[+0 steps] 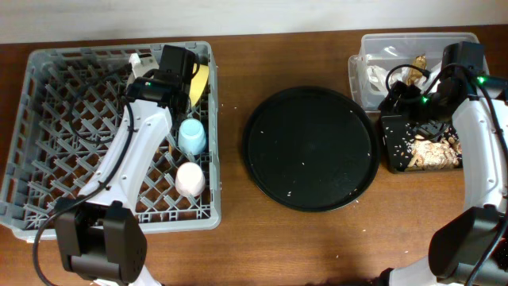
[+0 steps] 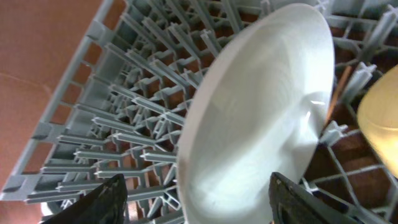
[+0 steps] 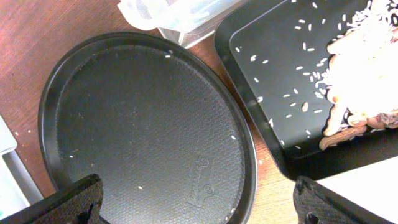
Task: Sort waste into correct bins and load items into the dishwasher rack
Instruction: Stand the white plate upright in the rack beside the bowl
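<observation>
The grey dishwasher rack (image 1: 48, 159) stands at the left. My left gripper (image 1: 171, 67) is over its far side, open, and the pale plate-bowl (image 2: 261, 112) stands on edge between the pegs in front of its spread fingers (image 2: 199, 208). The yellow bowl (image 1: 200, 83) leans beside it and also shows in the left wrist view (image 2: 382, 124). The blue cup (image 1: 191, 135) and the pink cup (image 1: 190, 179) sit in the rack. My right gripper (image 1: 405, 99) is open and empty (image 3: 202, 208) by the black bin tray (image 1: 393, 135), which holds food scraps (image 3: 360, 62). The chopsticks are not clearly seen.
A large round black tray (image 1: 309, 148) lies in the middle of the table, with a few rice grains on it (image 3: 149, 124). The clear tub (image 1: 361, 67) at the back right holds white tissue (image 1: 377, 75) and a gold wrapper (image 1: 414, 63).
</observation>
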### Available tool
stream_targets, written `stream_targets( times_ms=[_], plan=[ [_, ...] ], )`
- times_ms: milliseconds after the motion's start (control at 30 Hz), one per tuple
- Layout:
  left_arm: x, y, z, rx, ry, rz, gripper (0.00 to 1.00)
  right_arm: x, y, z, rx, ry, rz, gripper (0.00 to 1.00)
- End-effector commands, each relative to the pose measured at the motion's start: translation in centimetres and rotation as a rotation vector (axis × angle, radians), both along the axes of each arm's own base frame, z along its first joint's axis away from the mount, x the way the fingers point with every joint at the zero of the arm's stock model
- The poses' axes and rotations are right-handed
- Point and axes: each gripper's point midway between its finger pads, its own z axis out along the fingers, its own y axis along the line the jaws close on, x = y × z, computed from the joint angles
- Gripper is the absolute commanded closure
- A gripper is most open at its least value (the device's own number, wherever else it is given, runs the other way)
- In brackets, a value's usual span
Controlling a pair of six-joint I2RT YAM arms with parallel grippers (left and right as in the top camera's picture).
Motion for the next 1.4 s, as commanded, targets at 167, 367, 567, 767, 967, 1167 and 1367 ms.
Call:
stream_targets(
  times_ms=[167,367,567,767,967,1167,1367],
  plan=[
    [1.8,-12.1,4.6,-0.483,0.011,-0.608,0.01,0.3,0.0,0.5,0.0,-0.014,0.005,0.02],
    [2.6,-12.4,4.8,-0.478,-0.013,-0.624,0.01,0.3,0.0,0.5,0.0,-0.014,0.005,0.01],
    [2.5,-12.4,4.8,-0.478,-0.012,-0.626,0.01,-0.3,0.8,5.6,-0.266,-0.142,0.054,0.02],
    [2.5,-12.4,4.8,-0.478,-0.012,-0.625,0.01,-1.6,4.3,17.5,-0.453,-0.724,0.136,0.02],
    [2.5,-12.4,4.8,-0.478,-0.012,-0.625,0.01,-9.0,5.3,6.1,-0.433,-1.072,0.108,0.01],
    [2.5,-12.4,4.8,-0.478,-0.012,-0.625,0.01,-12.9,5.8,0.6,-0.419,-1.207,0.106,0.02],
    [2.5,-12.4,4.8,-0.478,-0.012,-0.625,0.01,-13.4,6.5,-1.5,-0.397,-1.141,0.146,0.02]
  ],
)
